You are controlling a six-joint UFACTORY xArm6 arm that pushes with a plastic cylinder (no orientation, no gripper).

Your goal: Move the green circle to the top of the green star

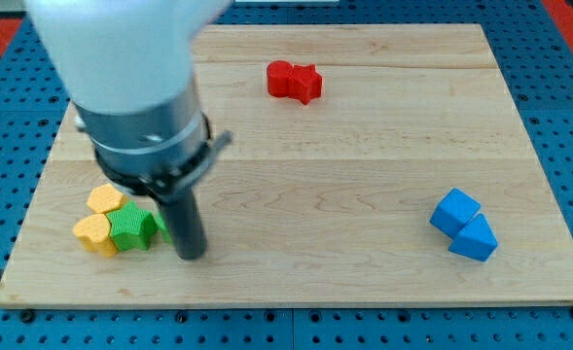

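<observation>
My tip (pixel 190 255) rests on the wooden board at the view's lower left. Right beside it, to the left, sits a green star (pixel 131 228). A sliver of a second green block (pixel 162 227), probably the green circle, shows between the star and the rod, mostly hidden behind the rod. The tip touches or nearly touches that green block on its right side.
Two yellow blocks (pixel 104 200) (pixel 93 233) sit against the green star's left. Two red blocks (pixel 295 81) lie together at the view's top centre. Two blue blocks (pixel 464 225) lie together at the right. The arm's body hides the board's upper left.
</observation>
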